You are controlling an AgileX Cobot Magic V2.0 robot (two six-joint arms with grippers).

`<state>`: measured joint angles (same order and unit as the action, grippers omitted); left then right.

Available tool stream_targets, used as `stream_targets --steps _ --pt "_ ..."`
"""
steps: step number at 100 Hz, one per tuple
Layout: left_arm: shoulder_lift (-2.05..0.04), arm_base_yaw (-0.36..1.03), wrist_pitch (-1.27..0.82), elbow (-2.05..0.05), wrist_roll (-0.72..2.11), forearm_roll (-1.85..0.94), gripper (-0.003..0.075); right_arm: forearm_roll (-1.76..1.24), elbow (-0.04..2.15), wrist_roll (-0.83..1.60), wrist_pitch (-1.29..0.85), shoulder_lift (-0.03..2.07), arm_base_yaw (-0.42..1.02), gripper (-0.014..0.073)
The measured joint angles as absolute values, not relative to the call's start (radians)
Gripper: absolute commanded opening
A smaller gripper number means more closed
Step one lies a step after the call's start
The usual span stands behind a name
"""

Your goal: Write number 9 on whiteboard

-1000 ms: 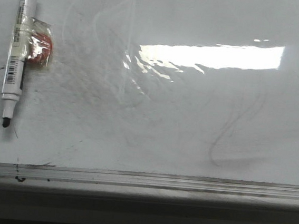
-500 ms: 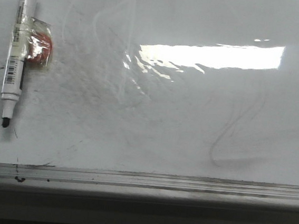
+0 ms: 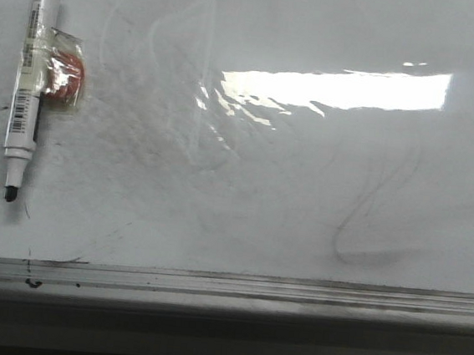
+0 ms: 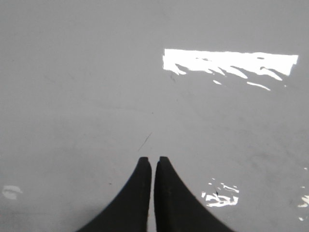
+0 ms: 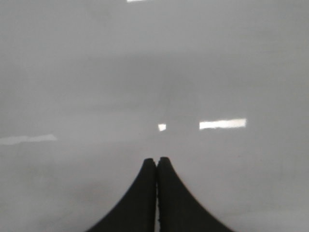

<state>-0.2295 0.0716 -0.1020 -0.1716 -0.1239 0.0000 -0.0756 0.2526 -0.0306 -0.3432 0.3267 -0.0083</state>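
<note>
The whiteboard (image 3: 300, 217) is filling most of the frame, showing only grey smudges; no number 9 seems to be drawn yet. A marker (image 3: 28, 82) is lying uncapped at upper left. The left gripper (image 4: 154, 160) and right gripper (image 5: 157, 160) are both hovering with fingers pressed together, empty.

Left pincer (image 4: 153, 160) and right pincer (image 5: 157, 160) both closed, gripping nothing.

Whiteboard (image 3: 286, 191) — glossy, grey-smudged, lying flat
</note>
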Motion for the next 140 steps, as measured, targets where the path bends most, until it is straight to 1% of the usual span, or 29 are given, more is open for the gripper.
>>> stream_targets --steps 3,8,10,12,17,20,25,27,32,41,51,58,71,89,101,112,127,134,140 --pt "-0.243 0.072 -0.089 -0.172 -0.124 0.000 0.0030 -0.076 0.254 -0.031 -0.343 0.338 -0.006 -0.0064" --pt "-0.259 0.072 -0.079 -0.174 -0.124 0.000 0.0104 -0.076 0.254 -0.031 -0.343 0.351 -0.007 -0.0064" --pt "-0.265 0.072 -0.074 -0.174 -0.124 0.000 0.0143 -0.076 0.254 -0.031 -0.343 0.357 -0.007 -0.0063" --pt "-0.270 0.072 -0.072 -0.174 -0.124 -0.005 0.0200 -0.076 0.254 -0.031 -0.343 0.360 -0.007 -0.0064" --pt "-0.289 0.072 -0.061 -0.174 -0.124 -0.009 0.0286 -0.076 0.254 -0.031 -0.343 0.363 -0.007 -0.0063" --pt "-0.299 0.072 -0.048 -0.174 -0.124 -0.009 0.0357 -0.076 0.254 -0.031 -0.343 0.364 -0.007 -0.0064" --pt "-0.318 0.072 -0.019 -0.174 -0.124 -0.010 0.0441 -0.076 0.254 -0.031 -0.343 0.364 -0.007 -0.0064" --pt "-0.327 0.072 0.000 -0.174 -0.124 -0.012 0.0468 -0.076 0.254 -0.031 -0.343 0.364 -0.007 -0.0063" --pt "-0.348 0.072 0.040 -0.174 -0.124 -0.012 0.0504 -0.076 0.254 -0.031 -0.343 0.364 -0.007 -0.0064" --pt "-0.381 0.087 0.130 -0.174 -0.124 -0.014 0.0500 -0.078 0.254 -0.031 -0.343 0.364 -0.007 -0.0064" --pt "-0.411 0.153 0.207 -0.174 -0.140 0.019 0.0500 -0.078 0.254 -0.031 -0.343 0.364 -0.007 -0.0064" --pt "-0.433 0.233 0.231 -0.174 -0.195 0.059 0.0500 -0.078 0.254 -0.031 -0.343 0.364 -0.007 -0.0063" --pt "-0.490 0.421 0.238 -0.174 -0.304 0.090 0.0500 -0.078 0.254 -0.031 -0.343 0.364 -0.007 -0.0063" --pt "-0.590 0.674 0.238 -0.174 -0.337 0.096 0.0498 -0.078 0.254 -0.031 -0.343 0.364 -0.007 -0.0064" --pt "-0.658 0.788 0.239 -0.174 -0.341 0.091 0.0476 -0.078 0.254 -0.031 -0.343 0.364 -0.007 -0.0064" --pt "-0.721 0.833 0.255 -0.174 -0.341 0.082 0.0470 -0.078 0.254 -0.031 -0.343 0.364 -0.007 -0.0063" --pt "-0.814 0.839 0.333 -0.176 -0.342 0.074 0.0465 -0.078 0.254 -0.031 -0.343 0.364 -0.007 -0.0063" --pt "-0.856 0.839 0.372 -0.178 -0.342 0.070 0.0446 -0.078 0.254 -0.031 -0.343 0.364 -0.007 -0.0064" --pt "-0.889 0.839 0.397 -0.178 -0.343 0.070 0.0411 -0.078 0.254 -0.031 -0.343 0.364 -0.007 -0.0063"
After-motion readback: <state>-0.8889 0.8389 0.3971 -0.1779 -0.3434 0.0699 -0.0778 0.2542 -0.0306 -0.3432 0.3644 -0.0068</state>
